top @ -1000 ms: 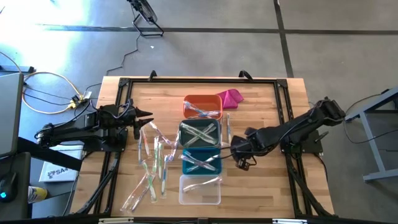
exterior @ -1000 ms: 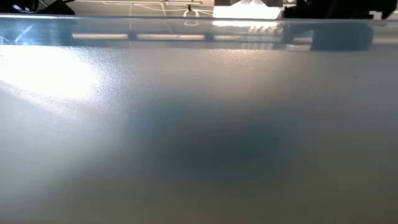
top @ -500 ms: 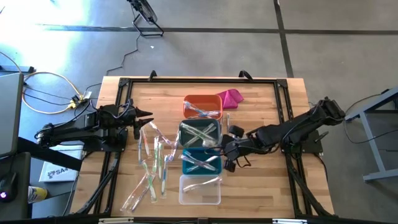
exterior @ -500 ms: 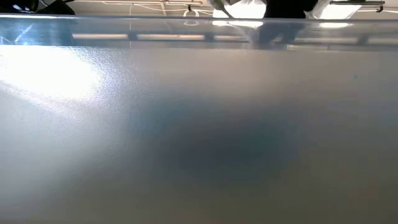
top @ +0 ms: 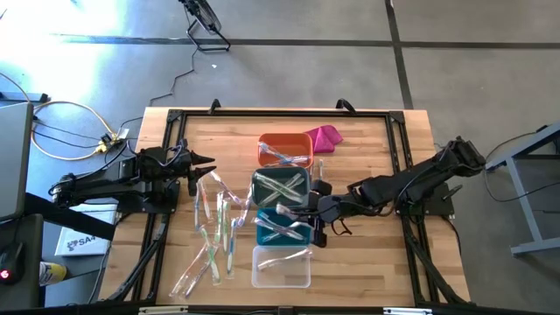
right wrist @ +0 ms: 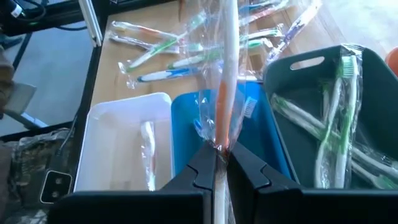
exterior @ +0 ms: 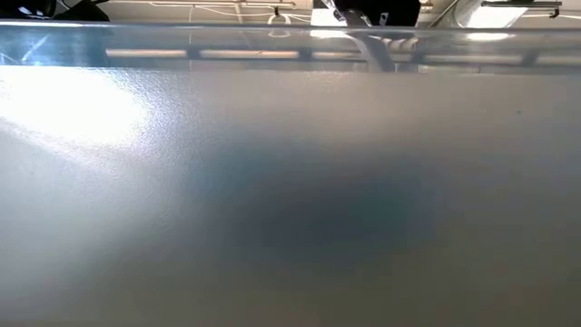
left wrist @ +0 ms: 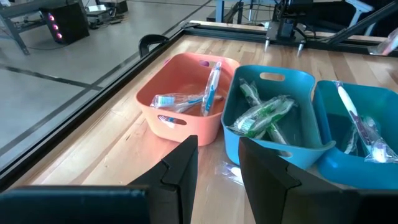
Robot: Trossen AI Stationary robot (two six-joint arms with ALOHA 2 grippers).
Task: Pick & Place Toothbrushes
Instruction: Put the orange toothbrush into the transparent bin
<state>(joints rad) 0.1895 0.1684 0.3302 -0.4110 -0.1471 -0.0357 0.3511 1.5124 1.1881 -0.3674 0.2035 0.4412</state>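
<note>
Four small bins stand in a row down the table's middle: orange (top: 285, 149), grey (top: 282, 186), teal (top: 283, 227) and clear (top: 282, 267), each with wrapped toothbrushes inside. Several more wrapped toothbrushes (top: 214, 229) lie loose on the wood to their left. My right gripper (top: 309, 217) hovers at the teal bin's right rim, shut on one wrapped toothbrush (right wrist: 224, 74). My left gripper (left wrist: 217, 149) waits open at the table's left, facing the orange bin (left wrist: 186, 102). The low view is blocked by a pale wall close to the lens. My right gripper pinches the wrapped toothbrush between its two fingers, on the orange-marked part of the handle (right wrist: 219, 138). The fingers slant down from the table's right. The brush runs on ahead in line with them and hangs clear above the teal bin (right wrist: 186, 124).
A magenta cloth lump (top: 324, 136) lies beside the orange bin at the far side. A black frame (top: 175, 118) rims the wooden table. Bare wood lies right of the bins, under my right arm (top: 411, 184).
My right gripper has risen and gone toward the table's left, from beside the bins to the teal bin's rim. It has tipped from pointing down to a shallower slant, lifting the toothbrush clear with it.
</note>
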